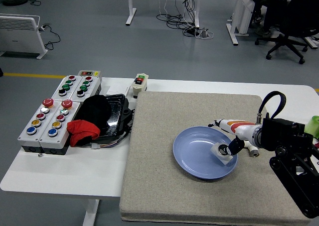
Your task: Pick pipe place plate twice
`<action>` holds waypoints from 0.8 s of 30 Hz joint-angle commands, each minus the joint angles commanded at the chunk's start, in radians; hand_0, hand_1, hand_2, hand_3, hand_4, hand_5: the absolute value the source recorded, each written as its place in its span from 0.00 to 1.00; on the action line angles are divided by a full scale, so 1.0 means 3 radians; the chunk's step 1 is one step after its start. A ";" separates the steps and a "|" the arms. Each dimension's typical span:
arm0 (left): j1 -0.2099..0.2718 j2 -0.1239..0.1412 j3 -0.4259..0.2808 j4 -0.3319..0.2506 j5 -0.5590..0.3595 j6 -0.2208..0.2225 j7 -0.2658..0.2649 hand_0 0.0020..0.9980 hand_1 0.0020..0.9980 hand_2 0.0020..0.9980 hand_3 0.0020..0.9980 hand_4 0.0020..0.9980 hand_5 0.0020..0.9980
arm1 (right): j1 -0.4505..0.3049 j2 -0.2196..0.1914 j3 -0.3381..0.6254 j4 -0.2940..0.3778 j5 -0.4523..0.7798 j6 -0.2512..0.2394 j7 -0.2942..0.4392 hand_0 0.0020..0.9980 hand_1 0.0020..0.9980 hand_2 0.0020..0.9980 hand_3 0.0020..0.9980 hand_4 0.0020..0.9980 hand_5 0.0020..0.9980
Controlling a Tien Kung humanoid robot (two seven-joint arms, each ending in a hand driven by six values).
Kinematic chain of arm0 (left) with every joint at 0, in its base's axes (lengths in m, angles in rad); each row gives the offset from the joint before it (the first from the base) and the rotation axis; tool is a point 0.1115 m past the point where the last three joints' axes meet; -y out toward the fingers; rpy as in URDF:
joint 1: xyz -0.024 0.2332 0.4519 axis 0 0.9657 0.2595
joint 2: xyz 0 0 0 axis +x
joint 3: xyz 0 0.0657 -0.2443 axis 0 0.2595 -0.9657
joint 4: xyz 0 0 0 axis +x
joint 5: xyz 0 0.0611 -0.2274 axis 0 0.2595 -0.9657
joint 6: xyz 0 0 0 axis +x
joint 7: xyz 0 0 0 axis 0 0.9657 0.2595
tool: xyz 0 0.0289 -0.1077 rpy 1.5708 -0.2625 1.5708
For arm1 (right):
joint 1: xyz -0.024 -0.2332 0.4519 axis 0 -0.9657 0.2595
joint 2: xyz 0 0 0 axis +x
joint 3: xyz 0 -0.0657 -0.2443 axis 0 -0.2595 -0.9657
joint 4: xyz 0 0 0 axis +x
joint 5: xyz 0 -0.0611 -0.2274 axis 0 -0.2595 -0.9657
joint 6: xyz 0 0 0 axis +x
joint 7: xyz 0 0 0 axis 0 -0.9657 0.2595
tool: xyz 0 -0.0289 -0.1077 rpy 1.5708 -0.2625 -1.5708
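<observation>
Pipe fitting: a short white piece, lying inside the blue plate against its right rim. Layout, left to right, follows.

Left end of the white bench: two grey control boxes fitted with red, yellow, green and blue push buttons. Beside them sits a black tray carrying a black cloth and a red cloth, with loose wires along its lower edge. A small white switch box with one green and one red button stands at the far edge of the beige mat.

The mat covers the middle and right of the bench. The plate rests flat on it, right of centre.

Right hand: enters from the right on a black arm, positioned over the plate's right rim. Its dark fingers are opened out, with only the thumb at the pipe fitting. A second small white piece lies on the mat, just beyond the hand. A green object is partly visible at the right edge.
</observation>
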 joint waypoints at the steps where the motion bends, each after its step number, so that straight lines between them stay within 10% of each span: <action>1: 0.0001 0.0000 0.0010 0.0000 -0.0021 0.0000 -0.0007 0.63 0.59 0.61 0.62 0.31 1.00 | 0.0003 -0.0003 0.0019 0.0016 0.0001 -0.0002 0.0008 1.00 0.93 1.00 0.96 0.67 0.14; 11: -0.0009 -0.0002 0.0047 0.0000 -0.0079 0.0000 -0.0027 0.63 0.59 0.61 0.62 0.31 1.00 | -0.0029 -0.0019 0.0353 0.0145 0.0103 -0.0066 -0.0009 1.00 0.93 1.00 0.96 0.67 0.16; 24: -0.0014 -0.0008 0.0048 0.0001 -0.0079 0.0002 -0.0025 0.63 0.59 0.61 0.62 0.31 1.00 | -0.0073 -0.0002 0.0657 -0.0485 0.0072 0.0080 -0.0081 0.97 0.91 0.98 0.94 0.70 0.18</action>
